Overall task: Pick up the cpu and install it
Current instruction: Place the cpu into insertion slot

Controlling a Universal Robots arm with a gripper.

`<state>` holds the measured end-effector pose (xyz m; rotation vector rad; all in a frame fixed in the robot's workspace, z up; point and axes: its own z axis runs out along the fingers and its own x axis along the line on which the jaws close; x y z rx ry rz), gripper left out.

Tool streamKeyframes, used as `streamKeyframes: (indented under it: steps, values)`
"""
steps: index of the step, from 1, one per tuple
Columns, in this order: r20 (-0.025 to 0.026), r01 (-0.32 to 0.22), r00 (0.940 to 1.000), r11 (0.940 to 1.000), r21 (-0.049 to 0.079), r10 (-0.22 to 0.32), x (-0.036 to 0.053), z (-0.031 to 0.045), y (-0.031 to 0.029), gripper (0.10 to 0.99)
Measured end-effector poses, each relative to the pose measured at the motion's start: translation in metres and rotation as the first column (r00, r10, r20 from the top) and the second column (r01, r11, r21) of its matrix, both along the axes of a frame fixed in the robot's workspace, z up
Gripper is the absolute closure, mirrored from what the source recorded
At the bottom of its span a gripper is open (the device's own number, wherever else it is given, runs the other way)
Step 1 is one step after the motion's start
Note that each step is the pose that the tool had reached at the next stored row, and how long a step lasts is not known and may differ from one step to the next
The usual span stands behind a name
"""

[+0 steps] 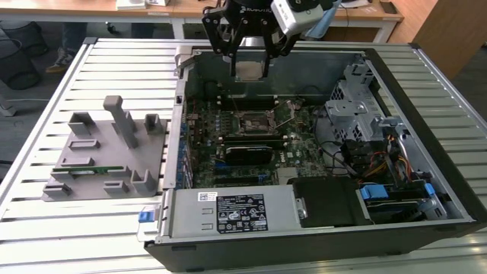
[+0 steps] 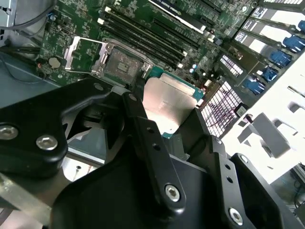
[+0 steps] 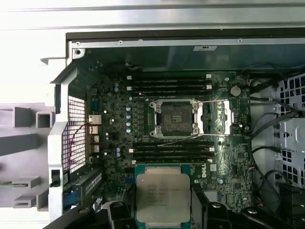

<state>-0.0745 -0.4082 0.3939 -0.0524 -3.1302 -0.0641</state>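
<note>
Our gripper (image 1: 251,61) pinches the cpu (image 1: 251,72) by two edges, above the far side of the case (image 1: 320,63), well apart from the open socket (image 1: 254,121). We judge it best carried level, squared to the socket, gripped no harder than needed.

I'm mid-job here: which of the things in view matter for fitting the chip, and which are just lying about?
For the job:
chip, held in the gripper jaws
open socket
computer case

Lying about:
grey rack beside the case
memory stick lying on that rack
</note>
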Motion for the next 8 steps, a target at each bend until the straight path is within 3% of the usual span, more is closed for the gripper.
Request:
streamKeyframes:
  steps: [8]
  values:
    - [-0.0001,0.053,0.9986,0.9986,0.000,-0.053,0.0002,-0.0001,0.0000,0.541]
